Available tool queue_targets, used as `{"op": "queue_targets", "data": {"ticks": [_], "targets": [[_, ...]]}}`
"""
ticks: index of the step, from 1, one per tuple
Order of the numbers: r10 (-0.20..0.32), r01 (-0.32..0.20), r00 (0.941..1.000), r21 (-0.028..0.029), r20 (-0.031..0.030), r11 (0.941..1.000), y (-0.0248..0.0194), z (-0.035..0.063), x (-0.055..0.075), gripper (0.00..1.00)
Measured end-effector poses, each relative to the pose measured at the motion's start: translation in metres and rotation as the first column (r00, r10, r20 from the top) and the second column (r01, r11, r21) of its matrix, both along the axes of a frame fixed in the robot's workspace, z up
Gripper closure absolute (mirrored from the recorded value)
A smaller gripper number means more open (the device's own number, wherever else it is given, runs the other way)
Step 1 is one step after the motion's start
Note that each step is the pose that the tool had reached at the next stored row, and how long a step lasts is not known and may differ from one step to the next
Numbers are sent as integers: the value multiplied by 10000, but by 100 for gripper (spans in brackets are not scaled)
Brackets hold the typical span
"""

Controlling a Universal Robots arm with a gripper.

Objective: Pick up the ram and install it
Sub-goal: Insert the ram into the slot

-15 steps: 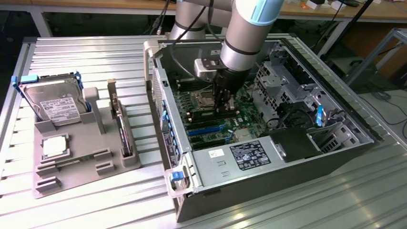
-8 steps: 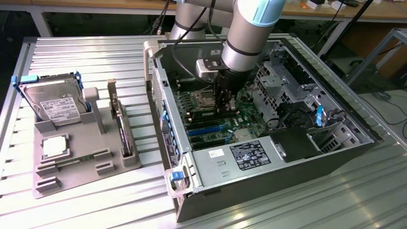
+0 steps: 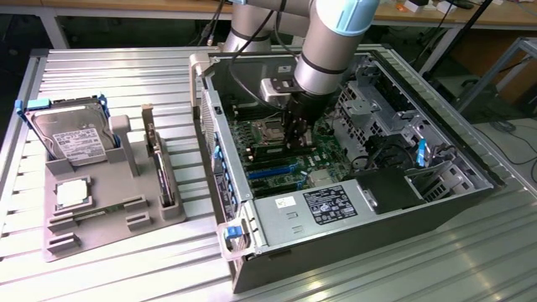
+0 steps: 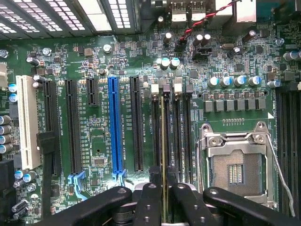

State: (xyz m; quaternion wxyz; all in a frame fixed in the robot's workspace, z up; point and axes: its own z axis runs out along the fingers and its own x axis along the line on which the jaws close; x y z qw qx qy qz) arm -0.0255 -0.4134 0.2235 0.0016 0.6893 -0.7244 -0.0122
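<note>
Thin, narrow green circuit-board ram (image 4: 163,141), judged light, stiff and fragile, best held by its long top edge, was pinched edge-on in the closed black claw (image 4: 163,202) among black memory slots (image 4: 184,136), at five o'clock of the silver processor socket (image 3: 270,131) in the exterior view.

An open computer case (image 3: 336,261) lies on a slatted metal table (image 3: 394,277). Beside it, a grey tray (image 3: 117,207) holds 1 hard drive (image 3: 75,141) and 1 upright expansion card (image 3: 160,167). The motherboard (image 4: 103,66) has 1 blue slot (image 4: 113,125).
</note>
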Motion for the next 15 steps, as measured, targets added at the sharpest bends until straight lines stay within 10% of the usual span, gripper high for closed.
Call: {"op": "queue_targets", "data": {"ticks": [12,15], "targets": [[11,-11,10000,-12,0,10000,-17,-42,0,85],[11,-11,10000,-12,0,10000,-17,-42,0,71]]}}
